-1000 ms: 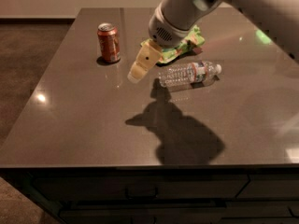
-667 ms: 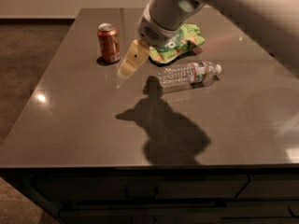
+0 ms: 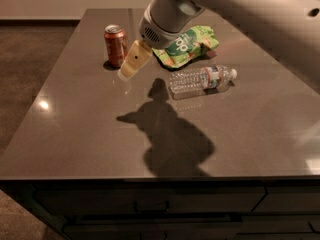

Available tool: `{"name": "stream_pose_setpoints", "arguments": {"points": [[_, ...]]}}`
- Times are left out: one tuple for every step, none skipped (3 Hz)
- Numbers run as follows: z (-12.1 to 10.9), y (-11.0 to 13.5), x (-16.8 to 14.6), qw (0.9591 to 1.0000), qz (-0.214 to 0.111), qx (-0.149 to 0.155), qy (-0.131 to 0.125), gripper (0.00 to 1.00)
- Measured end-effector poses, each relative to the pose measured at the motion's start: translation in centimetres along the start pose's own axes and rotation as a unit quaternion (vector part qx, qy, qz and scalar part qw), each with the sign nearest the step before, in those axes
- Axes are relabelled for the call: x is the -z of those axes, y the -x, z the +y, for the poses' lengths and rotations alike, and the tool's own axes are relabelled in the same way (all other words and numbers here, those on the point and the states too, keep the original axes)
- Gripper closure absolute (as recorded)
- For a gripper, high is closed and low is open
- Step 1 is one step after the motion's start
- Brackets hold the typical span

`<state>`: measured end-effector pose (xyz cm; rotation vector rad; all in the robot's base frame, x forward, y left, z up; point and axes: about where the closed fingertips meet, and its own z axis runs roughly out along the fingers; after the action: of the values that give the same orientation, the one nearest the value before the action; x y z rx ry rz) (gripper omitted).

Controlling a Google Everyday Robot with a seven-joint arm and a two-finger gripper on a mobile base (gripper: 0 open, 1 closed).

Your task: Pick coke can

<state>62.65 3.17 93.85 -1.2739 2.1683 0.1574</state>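
Note:
The coke can (image 3: 115, 45) is a small red-orange can with a silver top. It stands upright near the far left of the dark tabletop (image 3: 90, 134). My gripper (image 3: 129, 68) hangs above the table just right of the can and a little nearer the camera, with cream-coloured fingers (image 3: 133, 60) pointing down and left. It does not touch the can and holds nothing. The grey arm comes in from the upper right.
A clear plastic water bottle (image 3: 200, 79) lies on its side right of the gripper. A green snack bag (image 3: 187, 44) lies behind it, partly hidden by the arm. The table's left edge runs close to the can. Drawers (image 3: 150, 204) sit below the front edge.
The gripper has moved left and slightly away from the camera, closer to the coke can. The can, bottle and bag have not moved.

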Motion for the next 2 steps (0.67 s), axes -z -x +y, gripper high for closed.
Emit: {"name": "stream_pose_setpoints", "arguments": {"points": [[-0.6,0.6,-0.4,0.9998,0.003,-0.005,-0.019,0.00],[-2.2,2.5,-1.7,0.9989,0.000,-0.010,-0.047,0.00]]}}
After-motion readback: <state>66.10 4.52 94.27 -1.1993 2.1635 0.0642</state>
